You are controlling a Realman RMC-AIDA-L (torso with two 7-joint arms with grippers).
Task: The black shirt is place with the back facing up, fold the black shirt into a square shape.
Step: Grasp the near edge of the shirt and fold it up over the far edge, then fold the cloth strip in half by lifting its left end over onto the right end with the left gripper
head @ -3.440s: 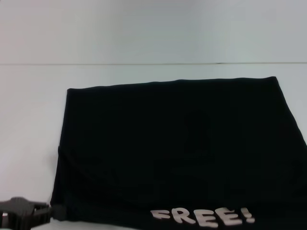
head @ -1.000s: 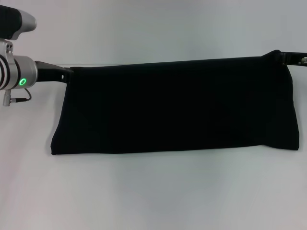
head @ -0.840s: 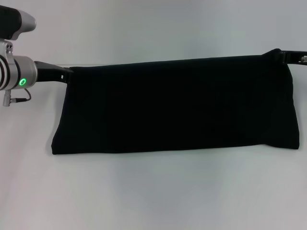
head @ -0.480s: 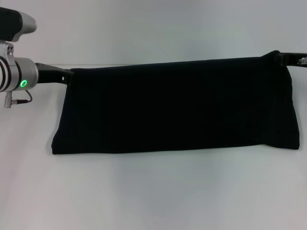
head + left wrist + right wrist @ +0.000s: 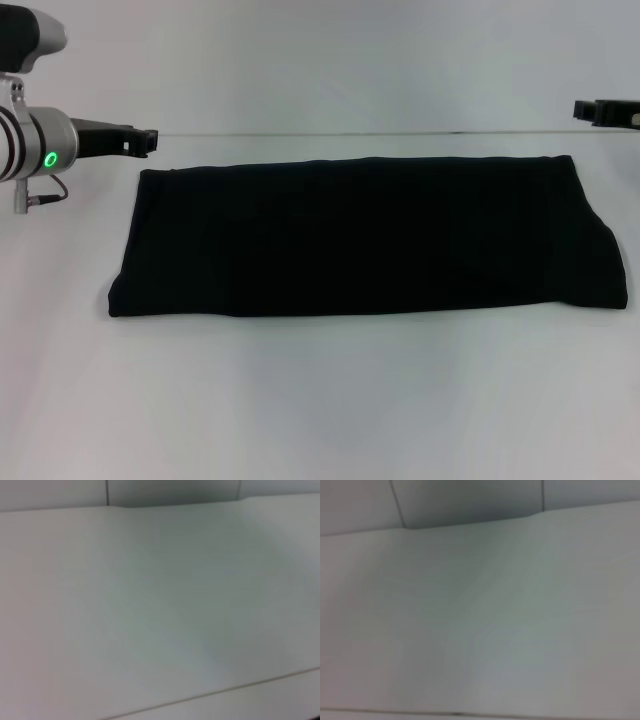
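The black shirt lies flat on the white table as a wide folded band, with no lettering showing. My left gripper hovers just beyond the shirt's far left corner, apart from the cloth and holding nothing. My right gripper hovers above and beyond the far right corner, also clear of the shirt, with only its tip in the head view. Both wrist views show only bare white surface and no cloth.
A seam in the table runs just behind the shirt, with more tabletop beyond it. Bare tabletop stretches in front of the shirt and to its left.
Both grippers have let go of the shirt's far corners and moved just beyond them. The lifted far edge has dropped, and the shirt now rests flat on the table.
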